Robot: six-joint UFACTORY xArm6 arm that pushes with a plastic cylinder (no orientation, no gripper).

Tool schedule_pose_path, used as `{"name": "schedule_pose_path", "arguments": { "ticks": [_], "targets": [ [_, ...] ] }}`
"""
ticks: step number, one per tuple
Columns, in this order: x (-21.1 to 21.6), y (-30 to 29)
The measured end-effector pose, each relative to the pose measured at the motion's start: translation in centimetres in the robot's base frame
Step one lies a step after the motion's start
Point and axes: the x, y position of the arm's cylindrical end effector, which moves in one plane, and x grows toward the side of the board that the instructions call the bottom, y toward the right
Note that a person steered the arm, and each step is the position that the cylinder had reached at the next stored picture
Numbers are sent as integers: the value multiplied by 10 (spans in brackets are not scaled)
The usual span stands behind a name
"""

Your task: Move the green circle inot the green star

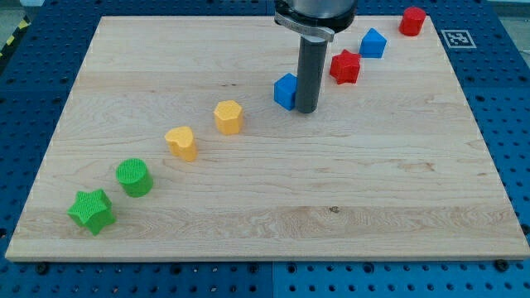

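Bench [348, 190] of pale wood lay on a blue perforated base [25, 99], a printed marker tag [455, 38] at the view's top right. I carried no hand, only a dark rod; my tip [306, 111] stood just right of the blue cube [286, 90], seemingly touching it. The green circle [133, 177] sat far off at the lower left, just beside the green star [91, 210] but apart from it.
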Motion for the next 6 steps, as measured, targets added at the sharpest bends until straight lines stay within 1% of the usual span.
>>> {"name": "schedule_pose_path", "arguments": {
  "ticks": [3, 5, 6],
  "targets": [
    [12, 0],
    [67, -27],
    [91, -55]
  ]
}}
